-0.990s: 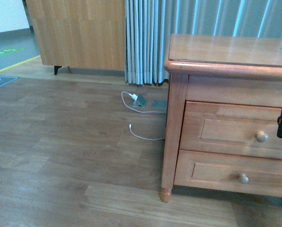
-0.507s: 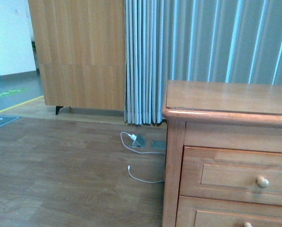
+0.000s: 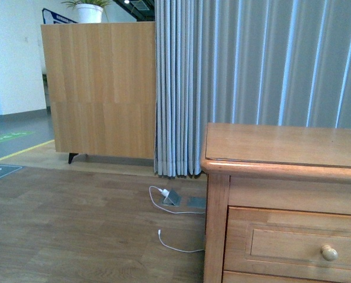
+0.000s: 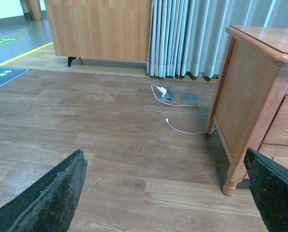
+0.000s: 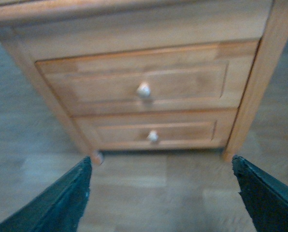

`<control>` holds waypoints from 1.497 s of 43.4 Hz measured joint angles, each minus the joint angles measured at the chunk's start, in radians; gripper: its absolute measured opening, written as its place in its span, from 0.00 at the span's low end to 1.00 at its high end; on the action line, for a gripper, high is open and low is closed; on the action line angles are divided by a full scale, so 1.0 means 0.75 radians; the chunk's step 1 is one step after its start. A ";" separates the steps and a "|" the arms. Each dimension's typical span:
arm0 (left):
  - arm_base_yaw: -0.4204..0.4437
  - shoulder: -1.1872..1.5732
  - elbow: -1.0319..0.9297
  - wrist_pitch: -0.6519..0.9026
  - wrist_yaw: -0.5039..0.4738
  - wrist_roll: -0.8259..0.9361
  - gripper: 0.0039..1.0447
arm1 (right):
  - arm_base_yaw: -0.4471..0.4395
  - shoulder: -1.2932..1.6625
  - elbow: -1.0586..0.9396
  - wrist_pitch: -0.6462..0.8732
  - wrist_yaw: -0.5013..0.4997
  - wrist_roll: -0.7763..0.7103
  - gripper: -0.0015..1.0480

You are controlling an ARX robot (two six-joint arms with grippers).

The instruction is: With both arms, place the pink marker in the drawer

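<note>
1. Pink marker is not seen in any of the three views; its place cannot be told.
2. The drawer (image 3: 293,244), the upper one of a honey-coloured wooden dresser (image 3: 281,147), is shown closed in the front view, its recessed front panel carrying a round pale knob (image 3: 329,253) near the picture's right edge.
3. In the right wrist view, which is blurred, the dresser is faced head-on: the top drawer (image 5: 144,87) with its knob (image 5: 143,90) sits flush above a similar lower drawer (image 5: 153,133), also closed.
4. The right gripper (image 5: 163,198) is seen released, its two dark fingers (image 5: 62,203) spread wide apart over the bare wooden floor (image 5: 158,188) in front of the dresser, with nothing held between them.
5. The left gripper (image 4: 168,193) is likewise seen open and empty in the left wrist view, its black fingers (image 4: 52,193) set far apart above the floor beside the dresser's side panel (image 4: 240,101).
6. A white cable (image 3: 178,247) is seen lying on the floor near the dresser's corner, with a small grey floor socket (image 3: 172,197) and plug just beyond it.
7. Grey pleated curtains (image 3: 252,76) hang behind the dresser; a tall wooden cabinet (image 3: 99,88) with a potted plant (image 3: 90,9) on top stands beside them.
8. Neither arm is caught in the front view.
</note>
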 joint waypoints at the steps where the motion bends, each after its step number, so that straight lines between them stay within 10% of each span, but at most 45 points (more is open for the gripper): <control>1: 0.000 0.000 0.000 0.000 -0.001 0.000 0.94 | 0.011 0.011 -0.042 0.117 0.029 -0.007 0.79; 5: 0.000 0.000 0.000 0.000 0.001 0.000 0.94 | 0.090 -0.065 -0.172 0.444 0.120 -0.032 0.59; 21: 0.000 -0.001 0.000 0.000 -0.001 0.000 0.94 | 0.253 -0.435 -0.193 0.154 0.271 -0.047 0.02; 31: 0.000 -0.001 0.000 0.000 0.000 0.000 0.94 | 0.422 -0.622 -0.193 -0.021 0.427 -0.051 0.02; 65: 0.000 -0.001 0.000 0.000 -0.001 0.000 0.94 | 0.426 -1.147 -0.192 -0.547 0.437 -0.052 0.02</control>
